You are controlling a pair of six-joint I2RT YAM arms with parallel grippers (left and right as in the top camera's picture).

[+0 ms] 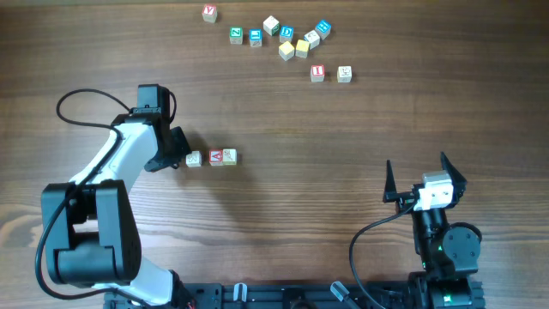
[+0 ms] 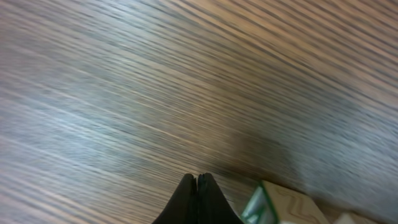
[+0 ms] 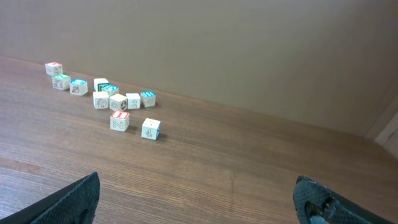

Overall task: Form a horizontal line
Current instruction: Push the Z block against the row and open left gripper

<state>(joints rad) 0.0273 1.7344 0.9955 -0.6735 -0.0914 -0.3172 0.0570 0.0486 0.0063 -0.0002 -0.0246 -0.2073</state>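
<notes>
Clenched empty, the left claw (image 1: 180,160) sits just beside the end cube (image 1: 194,159) of the horizontal line (image 1: 216,157), probably to nudge it; the right claw (image 1: 416,167) idles released.

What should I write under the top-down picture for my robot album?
Left hand beside a short row of blocks, more blocks scattered farther back.

The table (image 1: 343,129) is shown as matt grained wood, the row of cubes (image 1: 211,158) as pale wood, the fingers (image 2: 185,204) as matt black plastic.

Wooden table (image 1: 343,197), blue-lettered cubes (image 1: 256,37), plain yellow cubes (image 1: 286,50)
</notes>
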